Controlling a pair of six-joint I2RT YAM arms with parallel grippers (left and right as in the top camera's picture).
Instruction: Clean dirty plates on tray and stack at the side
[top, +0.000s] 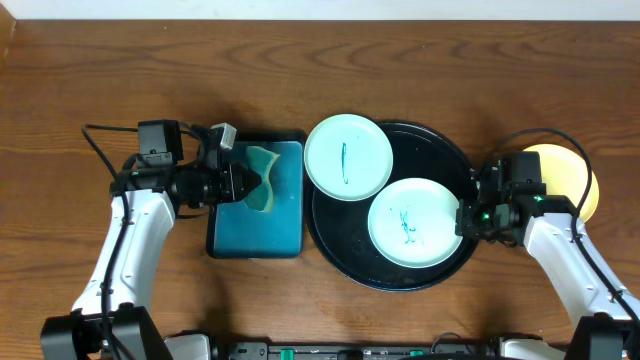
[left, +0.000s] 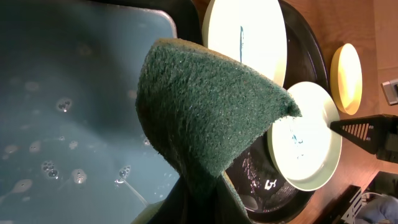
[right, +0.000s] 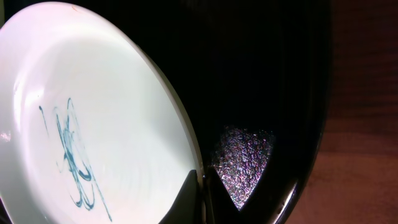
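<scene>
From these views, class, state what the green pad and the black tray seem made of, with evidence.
Green pad: coarse fibrous scouring material, matte; its surface looks fuzzy and speckled.
Black tray: probably plastic, glossy; bright highlights, pebbled floor.

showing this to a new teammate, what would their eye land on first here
The scribbled pale mint round plate in the large round black tray, and a second scribbled mint plate overlapping its upper-left rim. Next, the dark green scouring pad held by the left gripper above the wet rectangular teal tray. A yellow round plate sits off the black tray at far right.
</scene>
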